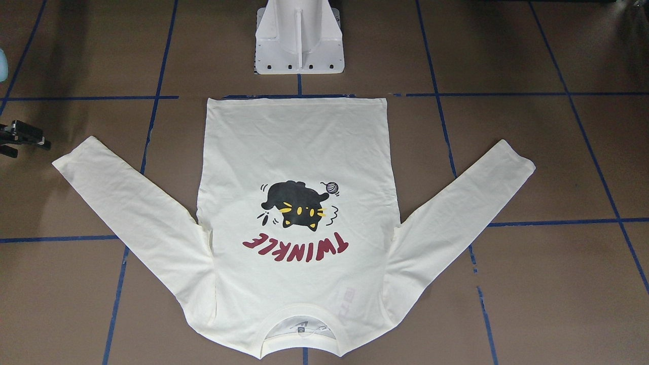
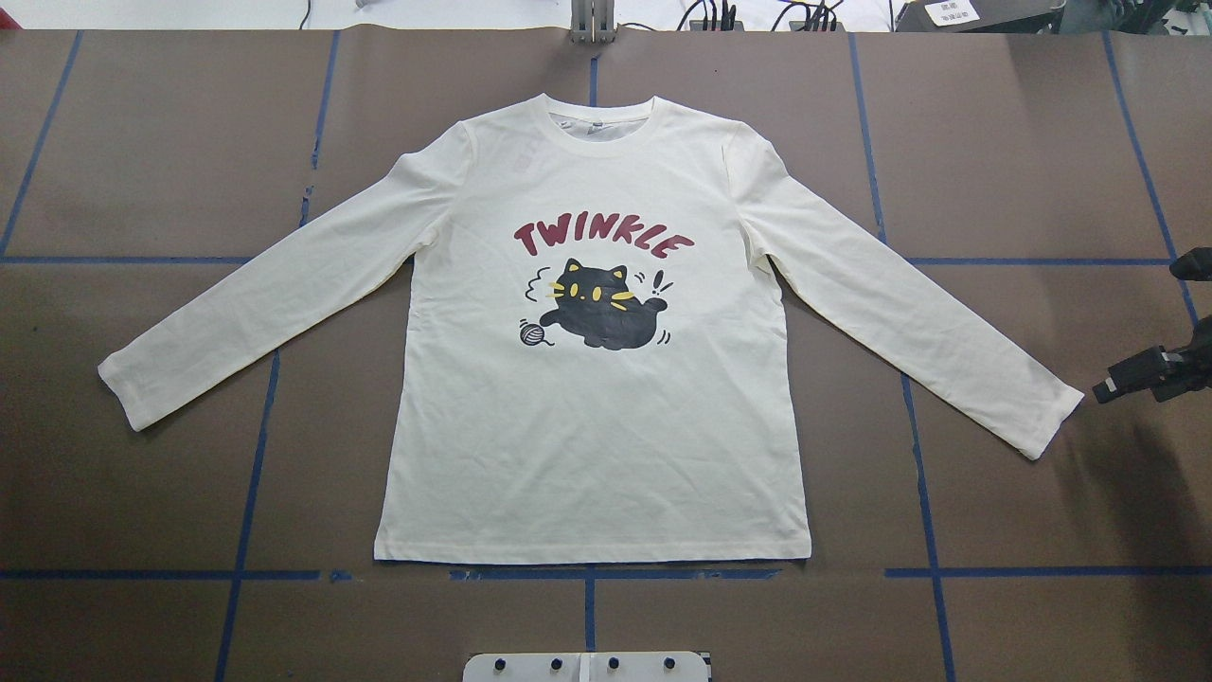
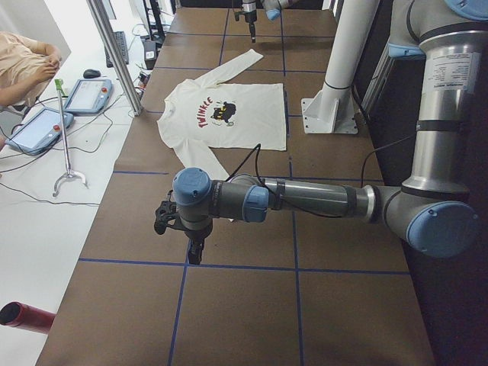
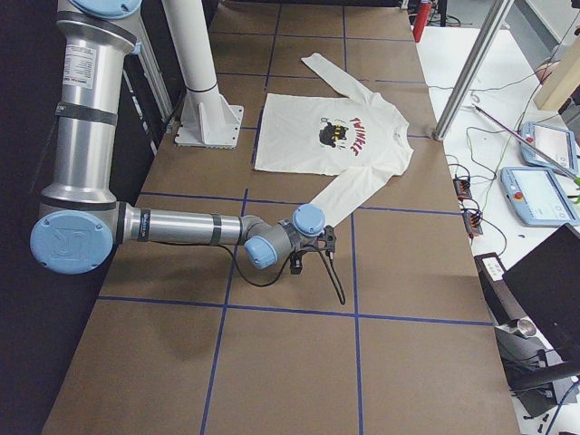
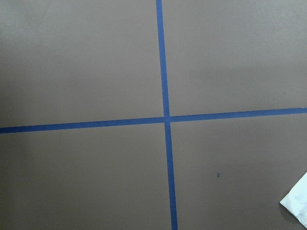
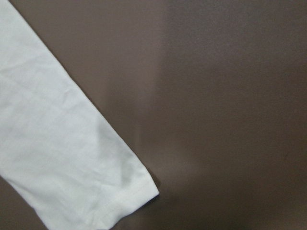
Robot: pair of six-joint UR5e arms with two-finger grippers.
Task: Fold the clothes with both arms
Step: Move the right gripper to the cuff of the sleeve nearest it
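Note:
The cream-white long-sleeve T-shirt [image 2: 597,445] lies flat on the brown table, print up, both sleeves spread out and down. It also shows in the front view [image 1: 299,147]. My right gripper [image 2: 1150,371] hovers just beyond the right sleeve's cuff [image 6: 57,158]; it is at the left edge of the front view [image 1: 23,136]. It is open. My left gripper [image 3: 194,252] shows only in the left side view, pointing down over bare table near the other cuff [image 5: 300,201]; I cannot tell its state. Neither holds cloth.
The white pedestal base [image 1: 299,45] stands just behind the shirt's hem. Blue tape lines [image 5: 165,120] grid the table. Beyond the far table edge are teach pendants [image 3: 88,95], a metal post [image 3: 114,53] and an operator [image 3: 23,65].

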